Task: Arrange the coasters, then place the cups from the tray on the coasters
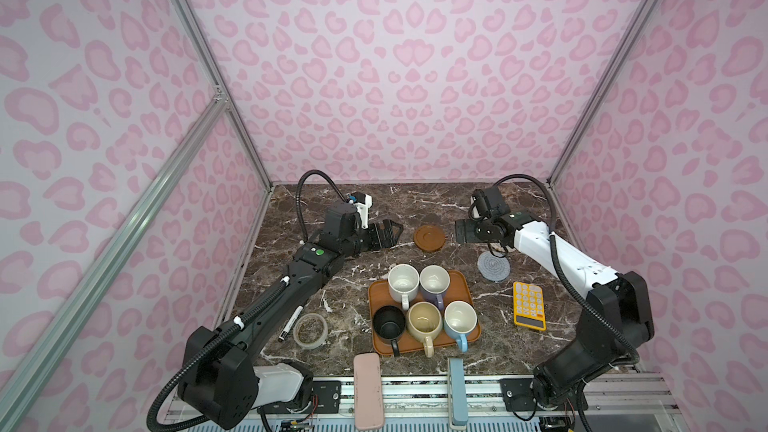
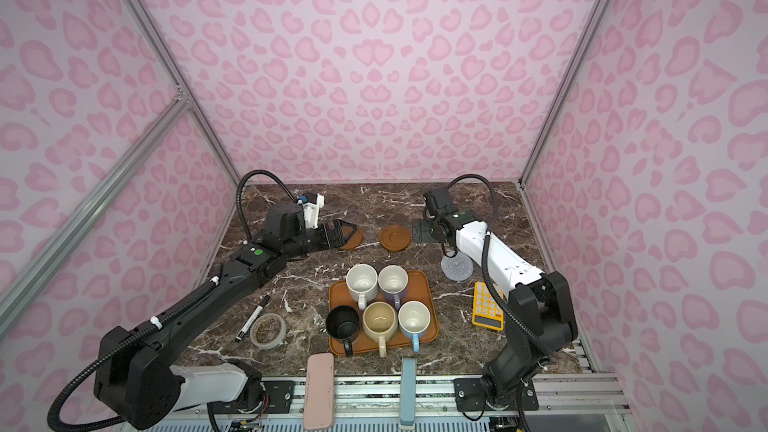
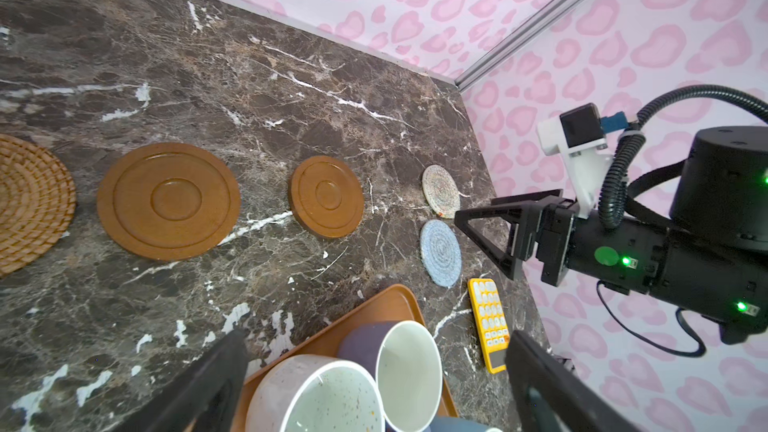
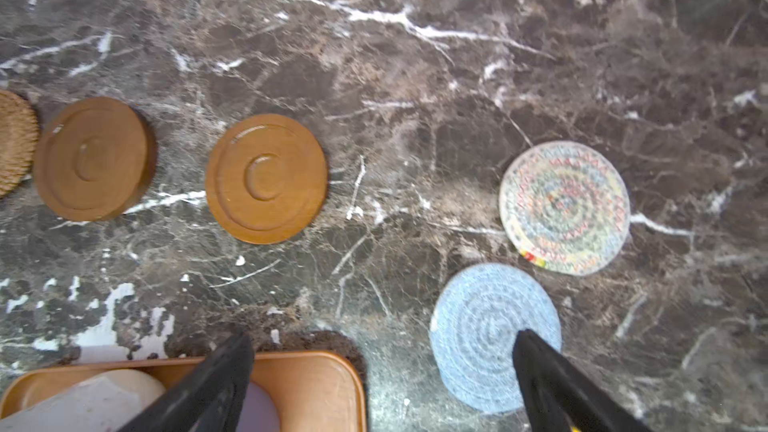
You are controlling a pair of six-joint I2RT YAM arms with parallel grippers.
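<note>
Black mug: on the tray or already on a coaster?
On the tray: the black mug stands upright in its near left corner, beside the cream mug, no coaster underneath.

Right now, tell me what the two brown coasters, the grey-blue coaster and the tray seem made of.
Brown coasters: likely wood, smooth satin finish; turned concentric rings, soft glare.
Grey-blue coaster: woven cord or yarn, matte; spiral coils show.
Tray: smooth, even orange-brown, no grain; plastic or coated wood, cannot tell.

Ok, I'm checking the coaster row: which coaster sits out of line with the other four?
The grey-blue woven coaster: it lies off the row, nearer the tray, beside the pale woven coaster.
</note>
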